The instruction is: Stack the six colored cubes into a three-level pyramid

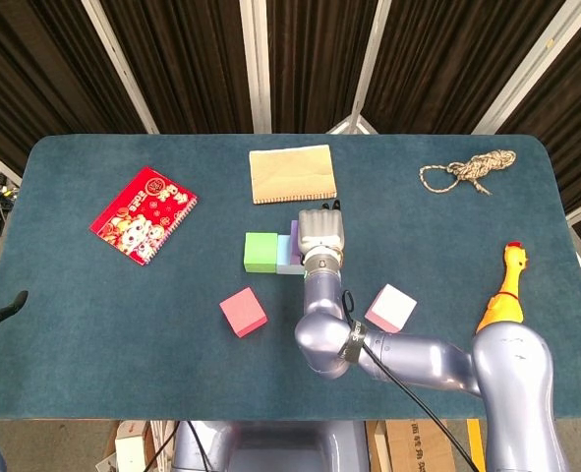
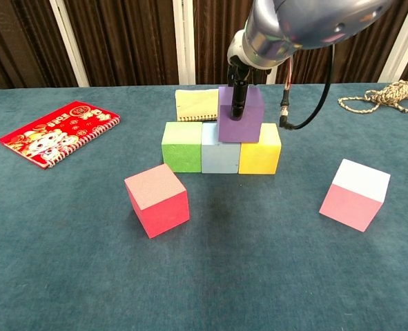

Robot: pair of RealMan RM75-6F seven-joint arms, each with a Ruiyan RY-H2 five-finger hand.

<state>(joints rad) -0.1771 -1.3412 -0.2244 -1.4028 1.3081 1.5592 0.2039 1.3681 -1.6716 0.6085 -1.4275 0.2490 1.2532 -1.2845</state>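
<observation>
Purple cube (image 2: 241, 114) is held by the right hand (image 1: 320, 234) over the seam between the light blue cube (image 2: 220, 149) and the yellow cube (image 2: 260, 149), so that it can bridge the two as part of the second level. Those two, with the green cube (image 2: 182, 146), are set touching in a row as the base. A dark finger (image 2: 237, 100) is pressed down the purple cube's front face; the grip behind cannot be seen. The right arm is reached forward over the table (image 1: 93, 305), the hand pointing forward and slightly down over the row. The red cube (image 2: 157, 199) and the pink-and-white cube (image 2: 355, 194) lie apart, near the front. Only a little of the left hand (image 1: 0, 312) is seen at the table's edge, and its state cannot be told.
</observation>
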